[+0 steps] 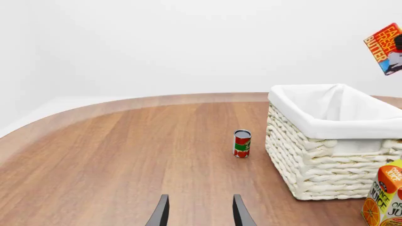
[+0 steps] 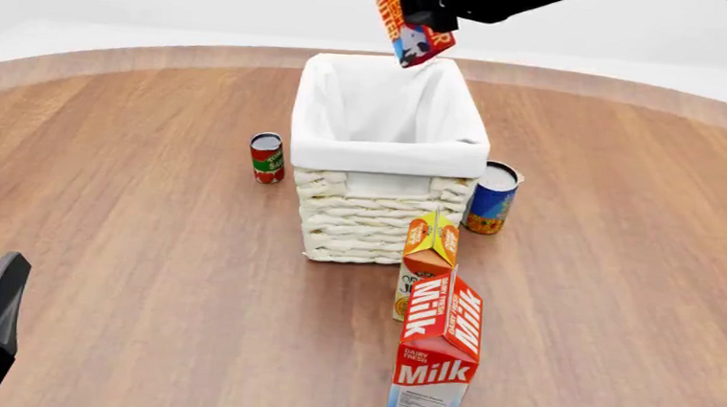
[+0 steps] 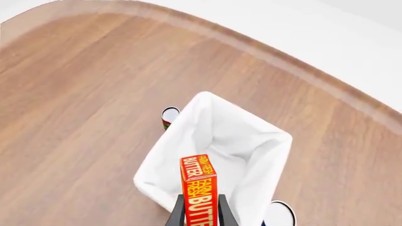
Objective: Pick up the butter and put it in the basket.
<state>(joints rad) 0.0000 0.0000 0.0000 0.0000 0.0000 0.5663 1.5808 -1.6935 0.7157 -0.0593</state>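
You see red-orange butter (image 2: 413, 20), yellow lettering; cream woven basket (image 2: 376, 214), white liner; brown wood-grain tabletop (image 2: 118, 244).

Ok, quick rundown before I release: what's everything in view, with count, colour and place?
butter: one, red-orange box with a blue end, held in the air above the basket's far end
basket: one, cream wicker with white liner, table centre
red can: one, left of the basket, apart from it
blue can: one, orange label, at the basket's right front corner
orange juice carton: one, just in front of the basket
Milk carton: one, red and white, nearest the camera
table: one, brown wood
left gripper: open, low at near left
right gripper: shut on the butter
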